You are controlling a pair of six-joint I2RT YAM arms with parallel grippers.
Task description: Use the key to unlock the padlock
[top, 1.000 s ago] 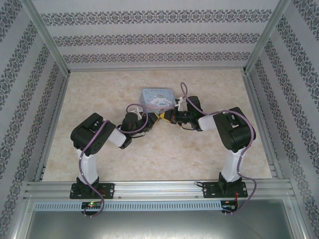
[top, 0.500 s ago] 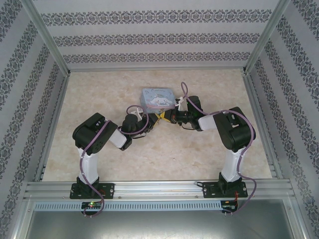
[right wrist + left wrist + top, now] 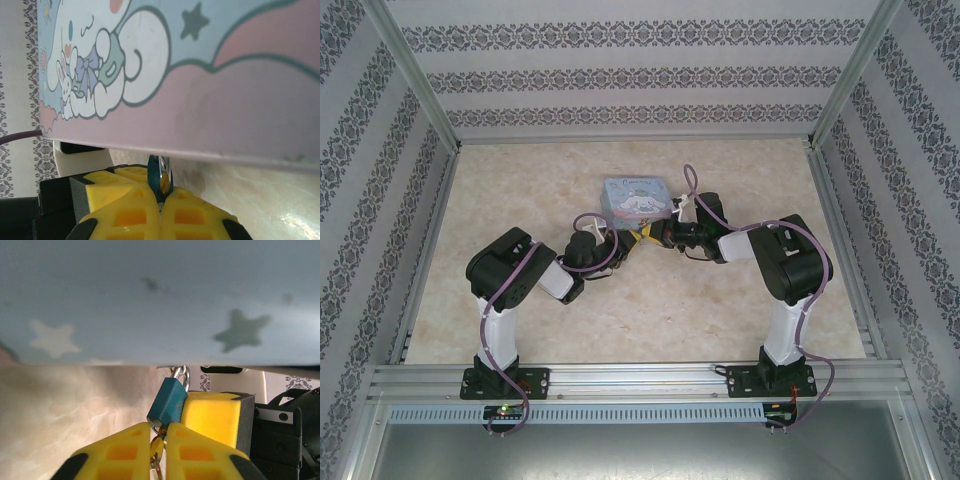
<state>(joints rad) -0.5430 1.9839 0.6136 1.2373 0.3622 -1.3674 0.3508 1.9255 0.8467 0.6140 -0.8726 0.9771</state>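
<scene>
On the marbled tabletop [image 3: 720, 300], two robot arms meet at the near side of a cartoon-printed tin box [image 3: 635, 196]. The right end effector [image 3: 160, 197] is clamped on the small blue padlock [image 3: 169, 401], which sits close against the tin's side. The left end effector [image 3: 157, 429] is closed on the key [image 3: 156, 446] at the lock's lower end.

Light in my top view is flat and even, with only soft, faint shadows on the table [image 3: 650, 320]. On my left wrist cam the tin [image 3: 150, 300] at 12 o'clock is way too close and total mush, but the padlock [image 3: 169, 401] stays crisp. On the right wrist cam I see a pale sheen at 5 o'clock.
</scene>
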